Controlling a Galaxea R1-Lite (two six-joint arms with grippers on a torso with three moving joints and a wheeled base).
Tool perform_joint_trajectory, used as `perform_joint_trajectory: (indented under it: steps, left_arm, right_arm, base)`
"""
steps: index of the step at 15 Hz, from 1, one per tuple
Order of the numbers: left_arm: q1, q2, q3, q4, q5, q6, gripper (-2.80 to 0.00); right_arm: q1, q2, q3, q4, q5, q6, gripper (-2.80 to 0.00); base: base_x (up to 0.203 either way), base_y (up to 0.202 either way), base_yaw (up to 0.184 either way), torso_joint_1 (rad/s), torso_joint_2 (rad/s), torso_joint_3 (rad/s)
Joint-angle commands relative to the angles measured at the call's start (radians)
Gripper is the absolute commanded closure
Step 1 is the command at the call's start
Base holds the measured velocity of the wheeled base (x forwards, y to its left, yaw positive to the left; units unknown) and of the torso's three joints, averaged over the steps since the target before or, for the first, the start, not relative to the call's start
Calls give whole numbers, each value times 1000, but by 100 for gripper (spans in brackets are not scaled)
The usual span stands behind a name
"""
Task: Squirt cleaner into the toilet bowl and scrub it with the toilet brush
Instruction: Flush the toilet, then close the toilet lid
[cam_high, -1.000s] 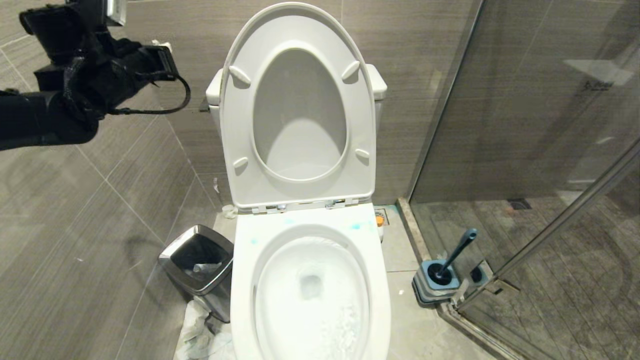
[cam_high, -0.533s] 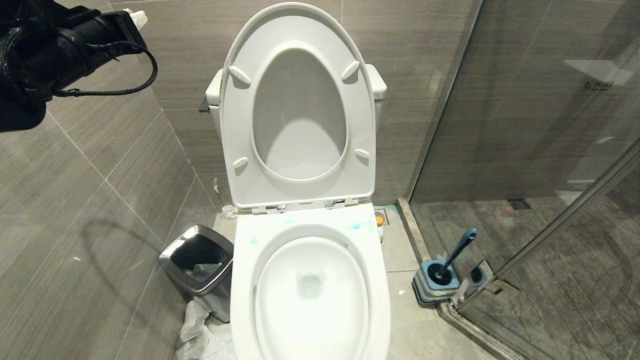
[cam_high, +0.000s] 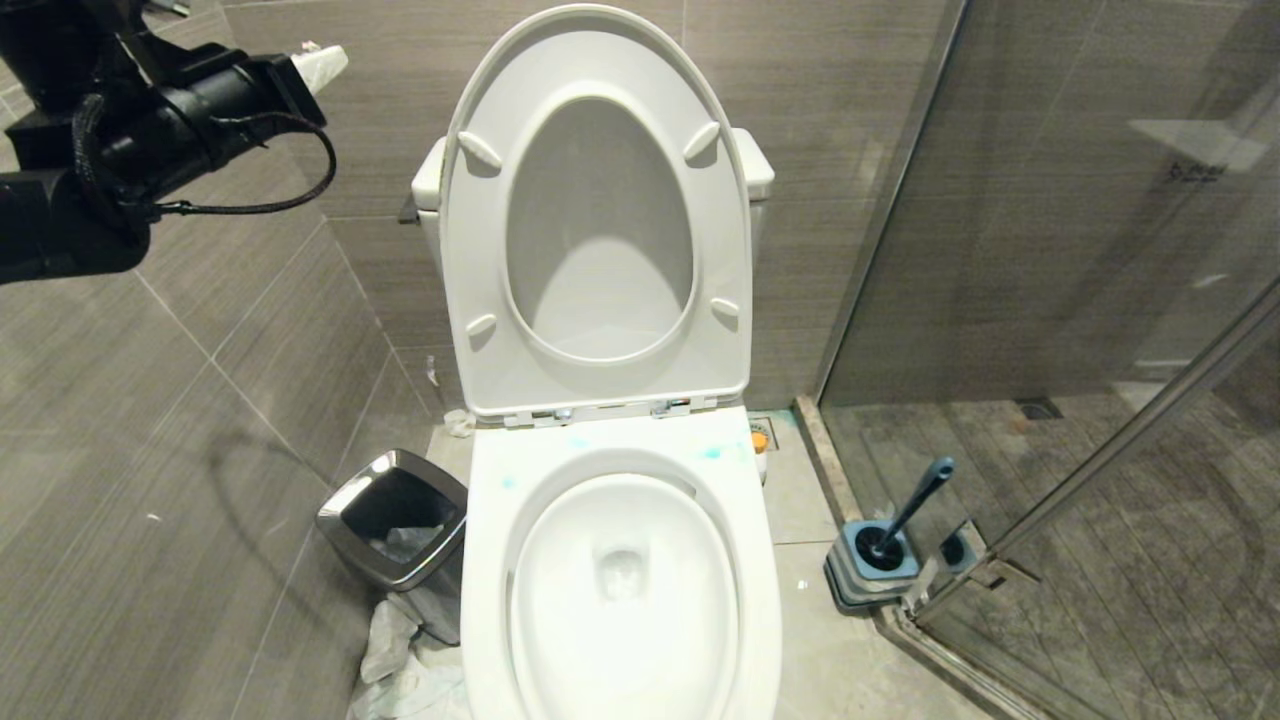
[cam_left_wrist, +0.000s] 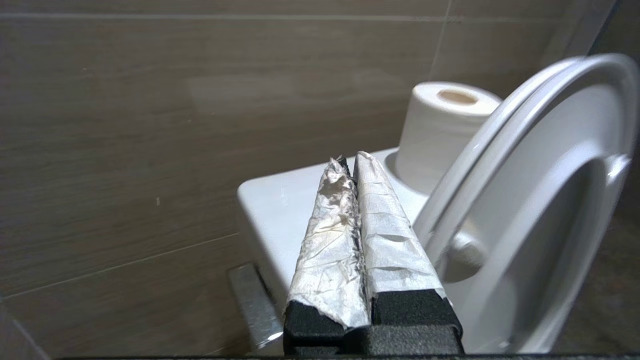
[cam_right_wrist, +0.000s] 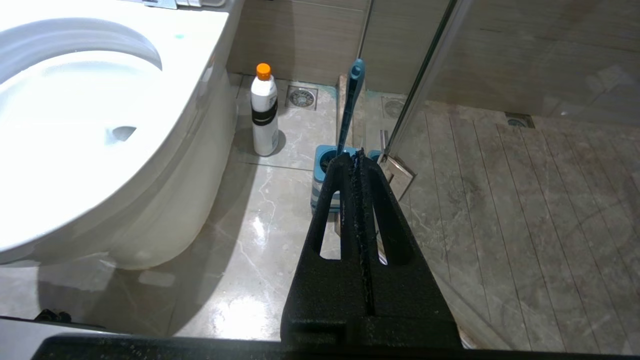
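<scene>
Head view:
- toilet bowl (cam_high: 478, 560): landmark; seat and lid (cam_high: 470, 250) are raised against the cistern.
- bowl water: churning and foamy a second ago, now seen calm and clear; flush judged finished.
- cleaner (cam_high: 712, 453): only pale blue smears are left on the rear rim of the bowl.
- left gripper (cam_high: 322, 66): held up and left of the raised lid, near the cistern corner, clear of it; fingers pressed together, nothing held. Over the last second it was lifted away, then brought back toward the cistern side.
- toilet brush (cam_high: 920, 500): parked in its holder (cam_high: 850, 575) on the floor right of the bowl, by the glass shower door (cam_high: 1100, 250); unmoved.
- waste bin (cam_high: 396, 530): floor, left of the bowl.

Left wrist view:
- left gripper (cam_left_wrist: 350, 162): tape-wrapped fingers closed flat on each other, empty, pointed at the cistern top.
- paper roll (cam_left_wrist: 440, 130): standing on the cistern behind the lid.

Right wrist view:
- right gripper (cam_right_wrist: 356, 157): closed, empty, parked low right of the bowl.
- cleaner bottle (cam_right_wrist: 264, 112): upright on the floor just right of the bowl.
- toilet brush (cam_right_wrist: 350, 105): in holder, nearer than the bottle and to its right.

Task reading: scrubbing and flushing appear done; tools are back in place.
</scene>
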Motion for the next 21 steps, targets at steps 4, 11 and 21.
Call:
perform_joint_trajectory:
  steps: [4,11,21]
  left_arm:
    - [-48,126,-6,-50,69,84,0]
    - [-100,177,-4,-127,110,87,0]
    - [-128,214,-3,-187,133,110,0]
  right_arm:
    - [1,2,0,0,1,-1,0]
    - [1,2,0,0,1,-1,0]
    - [1,2,0,0,1,-1,0]
  base:
    - [0,0,0,0,0,0]
    - [0,0,0,0,0,0]
    - [0,0,0,0,0,0]
